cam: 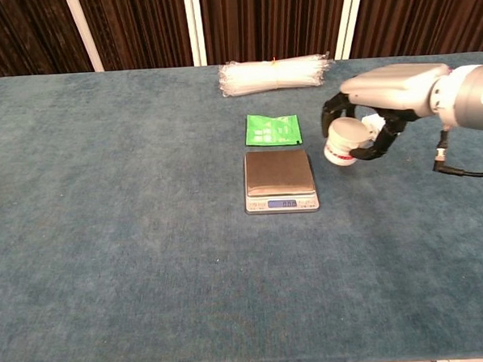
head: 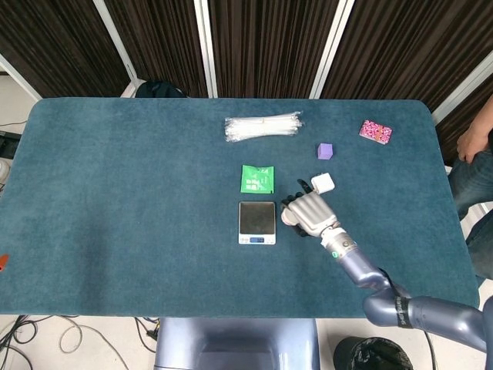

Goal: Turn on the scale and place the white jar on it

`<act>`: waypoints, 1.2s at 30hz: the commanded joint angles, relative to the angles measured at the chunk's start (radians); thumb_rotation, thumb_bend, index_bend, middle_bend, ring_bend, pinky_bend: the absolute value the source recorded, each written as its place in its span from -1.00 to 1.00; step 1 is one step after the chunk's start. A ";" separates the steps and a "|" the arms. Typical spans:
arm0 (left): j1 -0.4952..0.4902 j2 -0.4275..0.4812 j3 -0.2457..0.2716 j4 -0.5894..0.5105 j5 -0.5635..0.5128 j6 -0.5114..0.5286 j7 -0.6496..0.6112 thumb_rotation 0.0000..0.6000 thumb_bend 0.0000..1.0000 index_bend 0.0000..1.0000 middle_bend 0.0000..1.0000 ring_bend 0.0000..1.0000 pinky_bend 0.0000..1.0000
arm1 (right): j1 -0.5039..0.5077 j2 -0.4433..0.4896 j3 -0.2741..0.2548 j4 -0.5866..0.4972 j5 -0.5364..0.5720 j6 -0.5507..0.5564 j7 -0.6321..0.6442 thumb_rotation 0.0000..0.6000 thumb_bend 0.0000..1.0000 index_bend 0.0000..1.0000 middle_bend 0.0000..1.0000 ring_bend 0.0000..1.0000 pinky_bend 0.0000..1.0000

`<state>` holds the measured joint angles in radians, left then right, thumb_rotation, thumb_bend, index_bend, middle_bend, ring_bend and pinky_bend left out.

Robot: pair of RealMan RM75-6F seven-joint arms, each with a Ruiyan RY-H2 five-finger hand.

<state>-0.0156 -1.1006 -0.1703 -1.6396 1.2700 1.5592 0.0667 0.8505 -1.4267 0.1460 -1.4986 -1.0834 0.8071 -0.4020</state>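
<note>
The scale [head: 256, 222] [cam: 279, 180] lies at the table's middle, its steel platform bare and its small front display lit. My right hand [head: 310, 213] [cam: 375, 101] holds the white jar [cam: 344, 141] [head: 290, 216] from the side, lifted off the cloth just right of the scale's right edge. The jar has a red band near its base. In the head view the hand covers most of the jar. My left hand shows in neither view.
A green packet [head: 256, 178] [cam: 273, 130] lies just behind the scale. A white block [head: 323, 183], a purple cube [head: 325, 150], a pink patterned pad [head: 375, 132] and a bundle of clear plastic [head: 263, 126] [cam: 275, 74] sit farther back. A person [head: 476, 162] sits at the right edge.
</note>
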 commanded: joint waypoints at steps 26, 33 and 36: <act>-0.003 0.017 -0.004 0.014 -0.012 -0.029 -0.050 1.00 -0.76 -1.00 -1.00 -1.00 -1.00 | 0.178 -0.176 0.022 0.046 0.299 -0.027 -0.257 1.00 -0.15 -0.82 -0.71 -0.67 -1.00; -0.004 0.015 -0.005 0.014 -0.014 -0.027 -0.045 1.00 -0.76 -1.00 -1.00 -1.00 -1.00 | 0.194 -0.153 0.014 0.005 0.353 -0.013 -0.280 1.00 -0.27 -1.00 -0.99 -0.82 -1.00; -0.004 0.015 -0.005 0.015 -0.015 -0.027 -0.044 1.00 -0.76 -1.00 -1.00 -1.00 -1.00 | 0.190 -0.133 0.026 -0.016 0.360 0.018 -0.272 1.00 -0.28 -1.00 -1.00 -0.85 -1.00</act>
<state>-0.0193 -1.0853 -0.1756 -1.6250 1.2551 1.5319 0.0228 1.0425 -1.5697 0.1656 -1.5050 -0.7249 0.8117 -0.6782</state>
